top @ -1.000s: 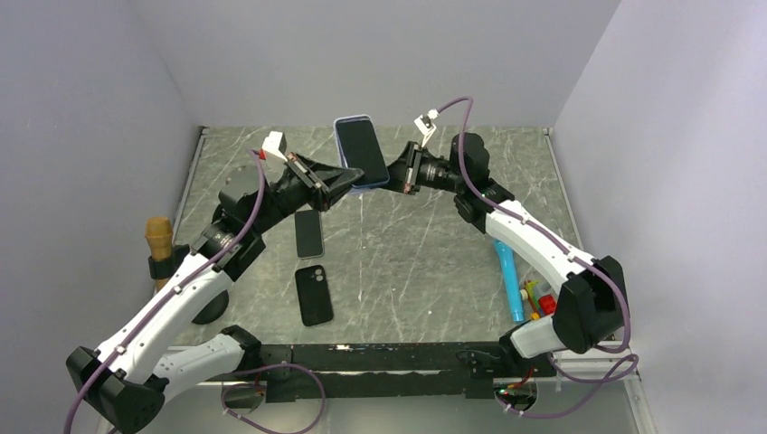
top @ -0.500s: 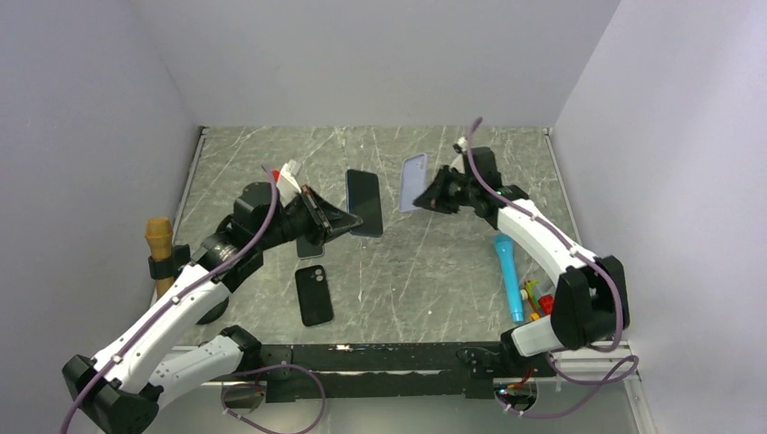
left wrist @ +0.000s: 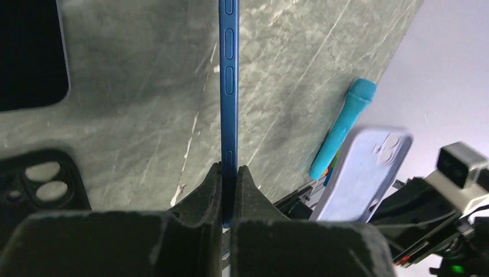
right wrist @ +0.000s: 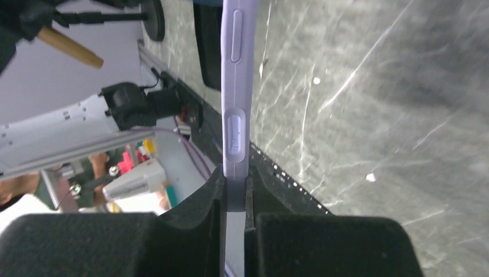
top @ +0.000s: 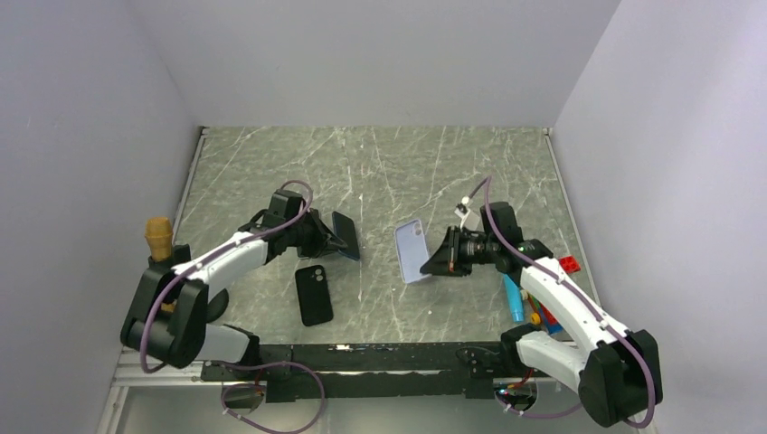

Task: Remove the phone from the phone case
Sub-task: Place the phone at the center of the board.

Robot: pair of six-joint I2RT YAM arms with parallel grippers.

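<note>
My left gripper (top: 326,237) is shut on a blue phone (top: 345,235), held low over the table at centre left. In the left wrist view the phone (left wrist: 229,86) shows edge-on between the jaws. My right gripper (top: 440,259) is shut on the empty lilac phone case (top: 412,251), held well above the table at centre right. In the right wrist view the case (right wrist: 236,92) shows edge-on between the jaws, and it also shows in the left wrist view (left wrist: 363,173). Phone and case are apart.
A black case (top: 314,294) lies flat near the front, left of centre, below the left gripper. A teal handled tool (top: 512,297) and small coloured blocks (top: 568,264) lie at the right. A wooden-topped object (top: 159,237) stands off the table's left edge.
Both arms dropped from the back of the table toward the front. The left carried the phone down and left; the right carried the case down.
</note>
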